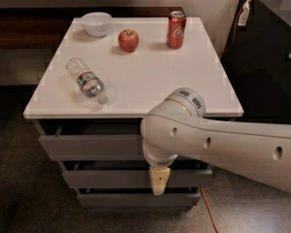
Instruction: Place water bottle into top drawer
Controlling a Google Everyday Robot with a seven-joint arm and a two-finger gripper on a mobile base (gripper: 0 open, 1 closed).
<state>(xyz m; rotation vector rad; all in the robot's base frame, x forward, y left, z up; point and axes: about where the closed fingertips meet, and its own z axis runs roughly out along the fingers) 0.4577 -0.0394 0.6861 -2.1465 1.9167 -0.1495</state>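
Observation:
The water bottle (86, 81) lies on its side on the left part of the white tabletop (184, 81), with its pale cap pointing toward the front edge. The top drawer (87, 147) sits just under the tabletop, its flat grey front facing me with a dark gap above it. My gripper (158, 179) hangs pointing down in front of the drawers, at the level of the middle drawer, right of and below the bottle. Its cream fingers are open and hold nothing. My arm's elbow (184, 115) covers the right part of the top drawer's front.
A red apple (128, 40), a red soda can (176, 29) and a white bowl (96, 23) stand at the back of the tabletop. Two more grey drawers (102, 177) lie below the top one. A dark cabinet (271, 57) stands at the right, and an orange cable (208, 212) lies on the floor.

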